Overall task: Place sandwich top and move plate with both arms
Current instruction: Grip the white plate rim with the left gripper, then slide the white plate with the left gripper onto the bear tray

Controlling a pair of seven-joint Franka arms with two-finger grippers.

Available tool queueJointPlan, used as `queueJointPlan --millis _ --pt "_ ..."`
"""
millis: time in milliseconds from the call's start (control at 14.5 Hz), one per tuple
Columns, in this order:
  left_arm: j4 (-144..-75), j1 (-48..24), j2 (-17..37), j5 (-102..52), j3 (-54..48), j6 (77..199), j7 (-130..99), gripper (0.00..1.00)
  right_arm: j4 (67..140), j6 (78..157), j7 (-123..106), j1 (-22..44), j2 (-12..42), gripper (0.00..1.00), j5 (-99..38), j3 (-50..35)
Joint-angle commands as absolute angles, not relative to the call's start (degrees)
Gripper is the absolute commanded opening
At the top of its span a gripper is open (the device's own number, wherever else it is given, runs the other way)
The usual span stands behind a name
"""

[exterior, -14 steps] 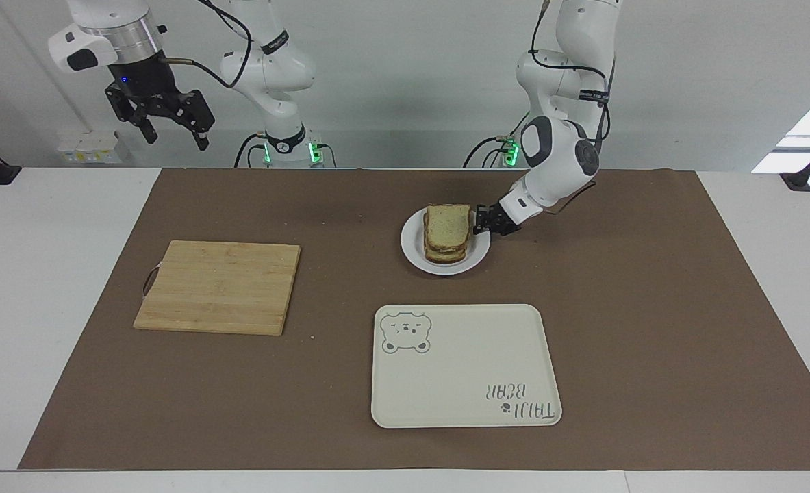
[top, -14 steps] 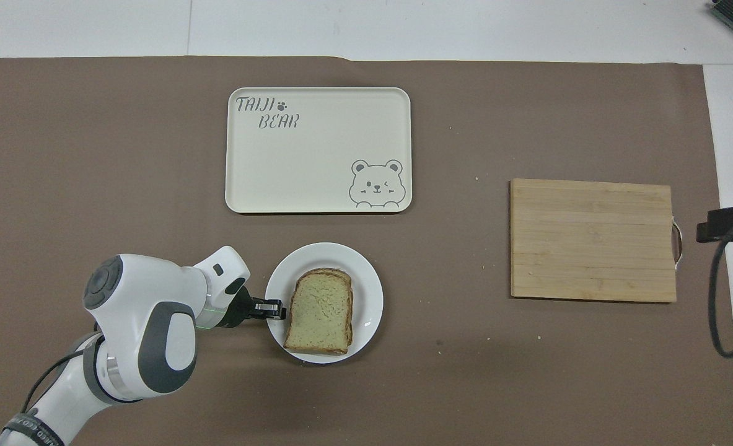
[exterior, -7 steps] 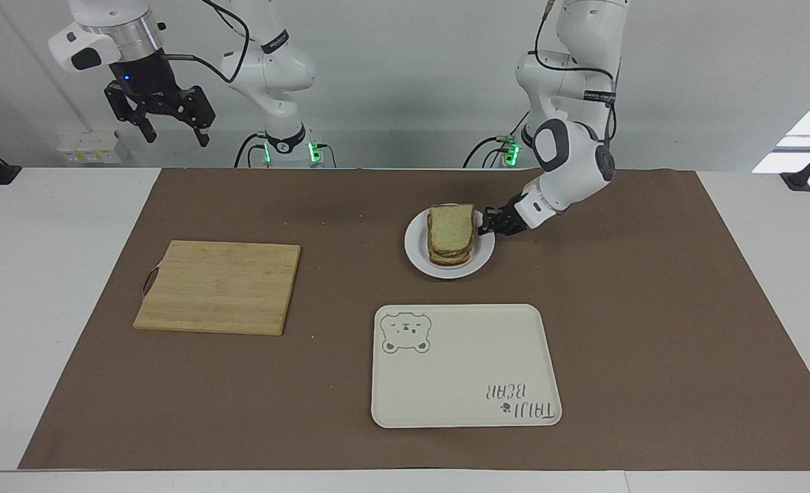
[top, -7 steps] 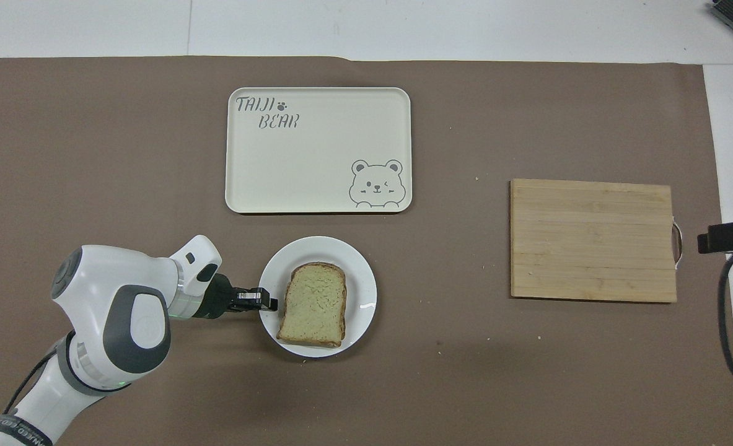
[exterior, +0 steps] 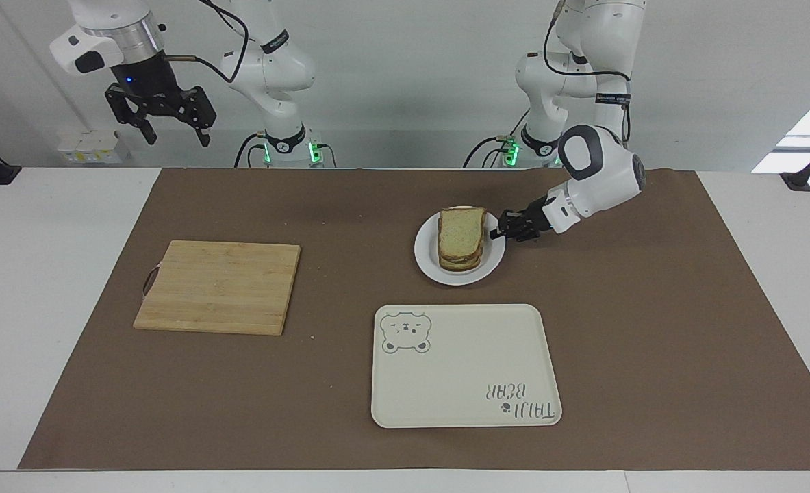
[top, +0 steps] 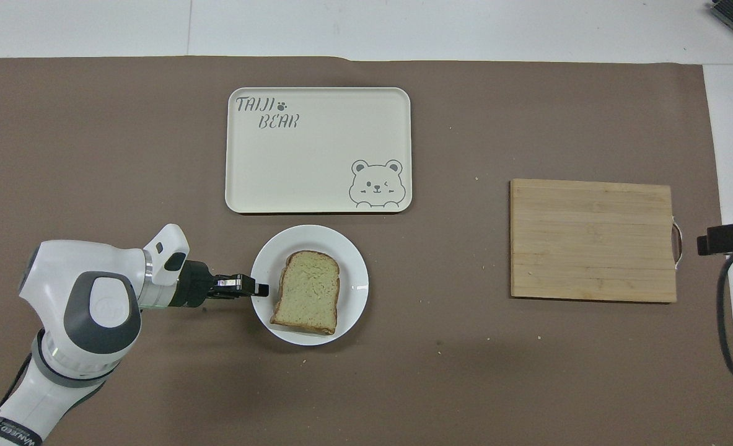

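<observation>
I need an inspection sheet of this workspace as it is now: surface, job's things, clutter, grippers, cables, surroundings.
Surface: brown mat on a white table.
Job's things: sandwich top lies on the stacked sandwich on the plate; plate is held above the mat, nearer to the robots than the tray.
Clutter: bamboo cutting board toward the right arm's end; small crumbs on the mat.
Grippers: left gripper shut on the plate rim; right gripper open, raised, waiting.
Cables: black cables on both arms.
Surroundings: plain white wall.
</observation>
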State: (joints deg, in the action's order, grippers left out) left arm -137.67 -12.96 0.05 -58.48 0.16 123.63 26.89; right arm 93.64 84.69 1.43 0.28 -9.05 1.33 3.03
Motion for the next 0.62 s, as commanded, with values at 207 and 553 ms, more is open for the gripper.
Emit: queueJointPlan --millis 207,553 --pt "-135.09 -8.44 0.88 -63.98 -0.09 117.43 32.68 0.00 95.54 85.34 -0.44 0.17 -10.37 1.00 1.05 2.64" --pt "-128.69 -4.75 4.12 -64.16 -0.09 112.50 33.75 0.00 93.79 86.57 0.96 0.09 -8.80 1.00 1.14 2.11"
